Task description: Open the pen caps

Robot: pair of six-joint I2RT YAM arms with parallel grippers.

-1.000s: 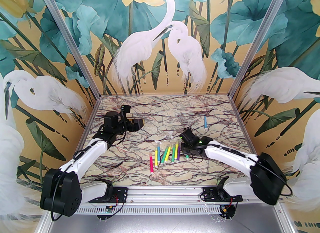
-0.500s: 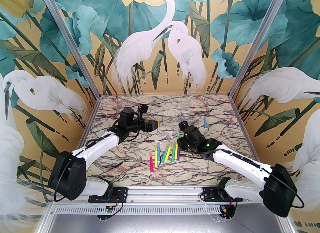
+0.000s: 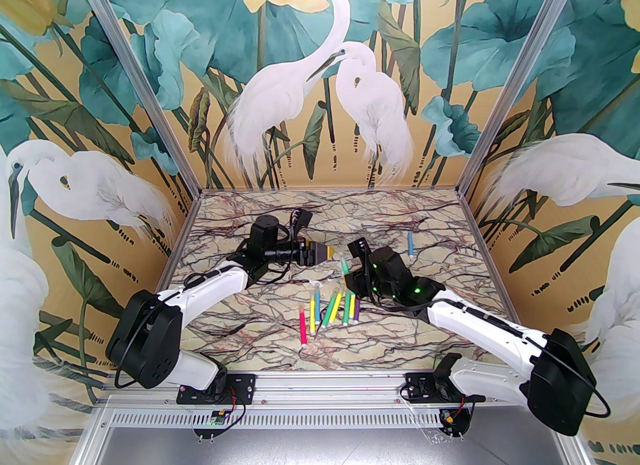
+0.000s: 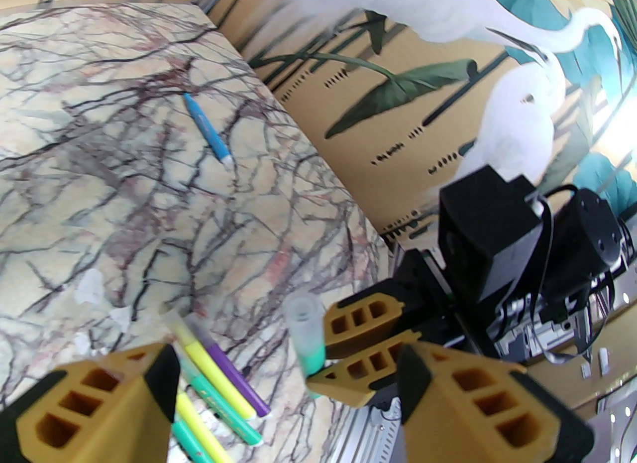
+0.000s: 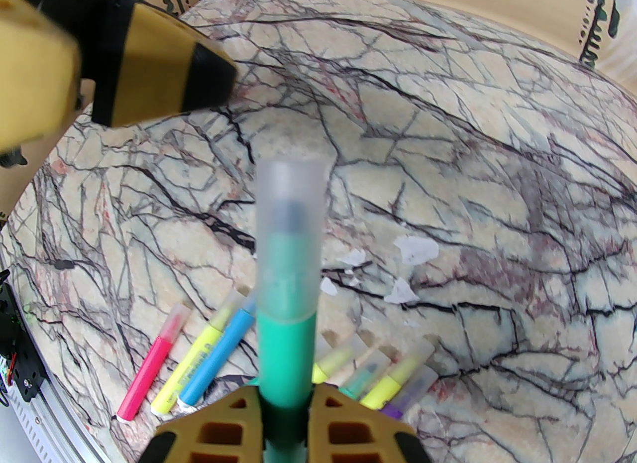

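Right wrist: my right pincer (image 5: 283, 421) clamps the green pen (image 5: 286, 351), cap (image 5: 289, 202) on; my left pincer (image 4: 287, 376) stands apart nearby.

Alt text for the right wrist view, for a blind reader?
The right tool grips a green pen by its barrel, clear cap still on and pointing away over the marble table. The left tool hovers at upper left; more coloured pens lie on the table.

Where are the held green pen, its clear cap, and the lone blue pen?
green pen (image 5: 286, 351): right wrist view, mid-barrel.
clear cap (image 5: 291, 197): right wrist view, cap's middle.
blue pen (image 3: 410, 244): top external view, mid-barrel.
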